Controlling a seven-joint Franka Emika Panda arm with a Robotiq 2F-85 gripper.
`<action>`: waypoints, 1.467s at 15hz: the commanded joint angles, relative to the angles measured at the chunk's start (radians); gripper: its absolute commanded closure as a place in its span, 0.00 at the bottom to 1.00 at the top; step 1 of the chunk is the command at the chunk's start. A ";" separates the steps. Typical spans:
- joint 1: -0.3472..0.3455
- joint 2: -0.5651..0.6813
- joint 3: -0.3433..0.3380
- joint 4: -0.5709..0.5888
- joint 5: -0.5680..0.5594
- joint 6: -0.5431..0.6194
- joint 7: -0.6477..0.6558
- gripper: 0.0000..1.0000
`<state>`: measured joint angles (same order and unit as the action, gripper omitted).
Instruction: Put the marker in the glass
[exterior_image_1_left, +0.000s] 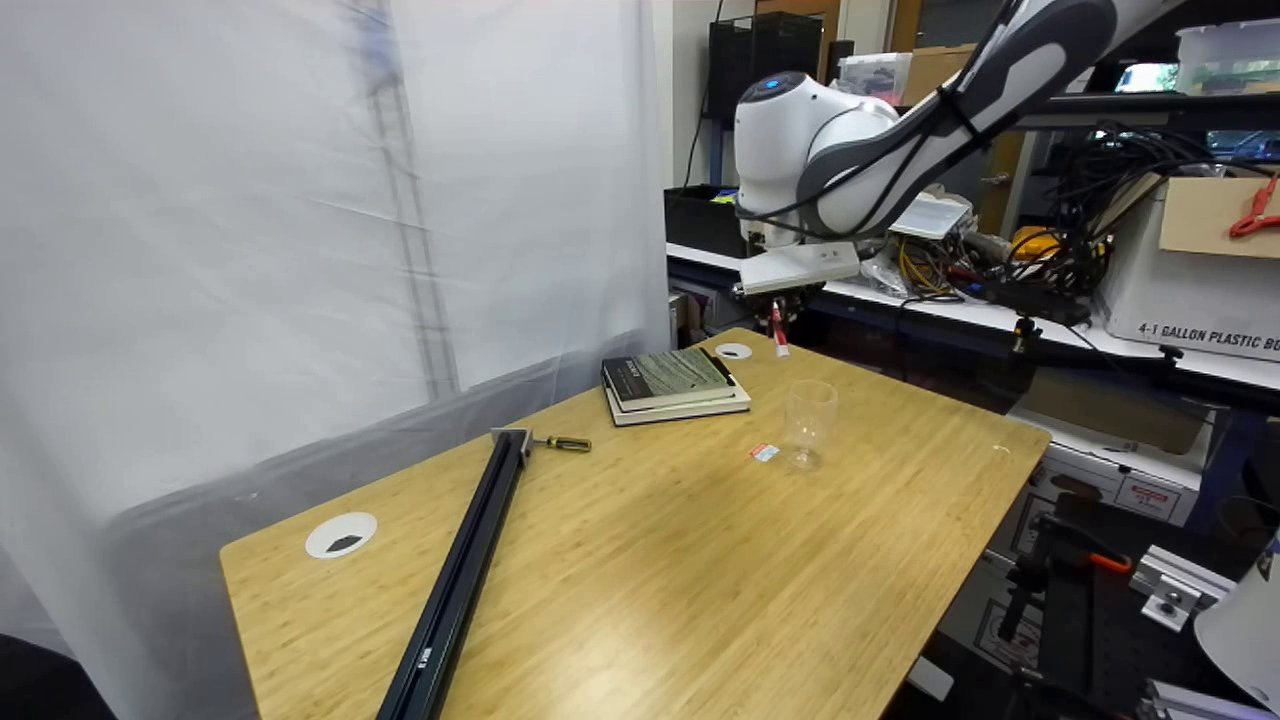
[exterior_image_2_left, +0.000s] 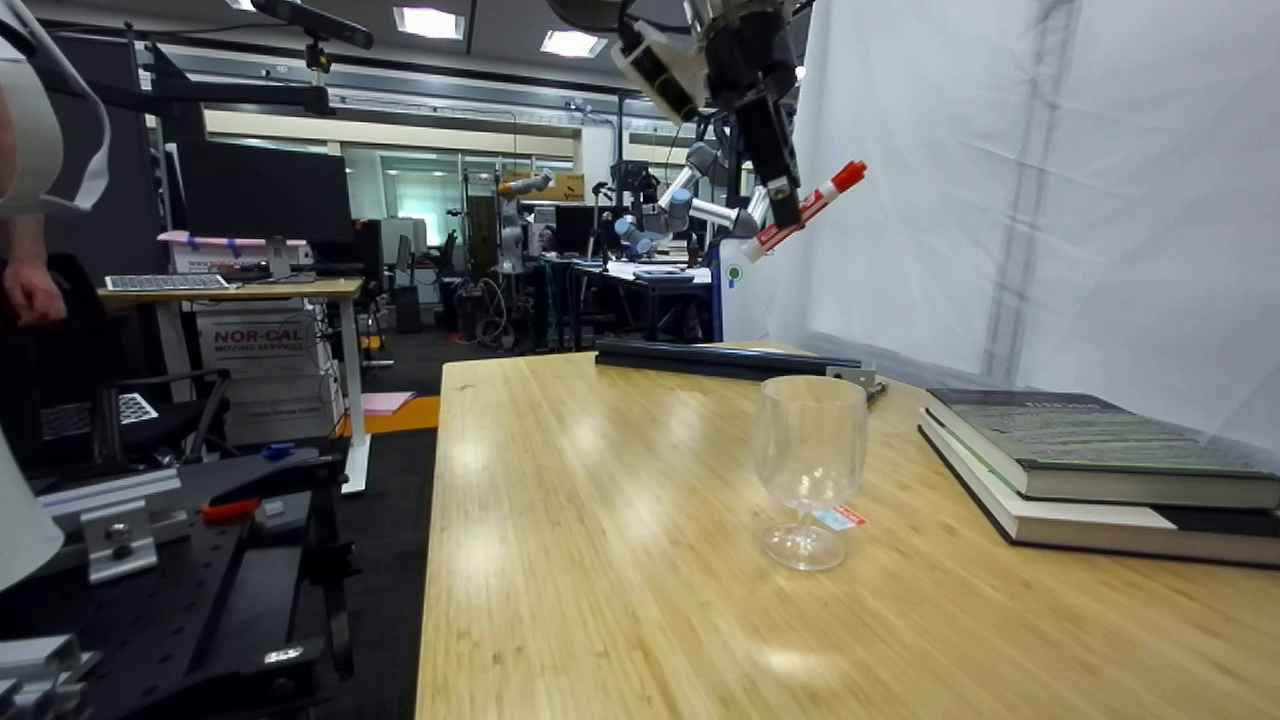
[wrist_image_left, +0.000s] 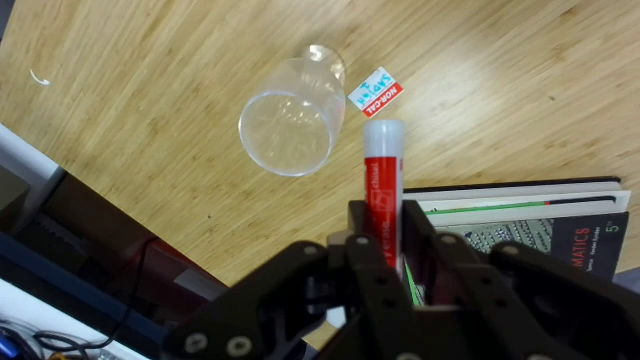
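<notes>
Black bar (exterior_image_1_left: 460, 575): nearest in an exterior view, flat on the table (exterior_image_1_left: 690, 580); out of my way, I judge.
Glass (exterior_image_1_left: 809, 420): upright on its foot, mouth up, ready to receive, I'd say.
Marker (exterior_image_2_left: 820, 199): in the air, tilted, red end high; the white end points low and free, I think so it can enter first. In the wrist view that end shows beside the glass's mouth, not over it.
Gripper (wrist_image_left: 384, 219): closed down to the barrel's thickness, pinching the marker about midway.
Arm (exterior_image_1_left: 925, 155): extends from the upper right, wrist bent downward; I'd shift across and steepen the marker before lowering.
</notes>
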<state>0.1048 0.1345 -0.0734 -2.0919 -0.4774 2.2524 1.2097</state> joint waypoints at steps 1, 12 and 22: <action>0.007 0.018 0.016 -0.017 -0.065 0.026 0.144 0.95; 0.007 0.070 -0.008 -0.057 -0.222 0.041 0.388 0.95; -0.034 0.067 -0.038 -0.106 -0.266 0.096 0.432 0.95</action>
<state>0.0922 0.2166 -0.1088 -2.1646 -0.7015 2.2926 1.5938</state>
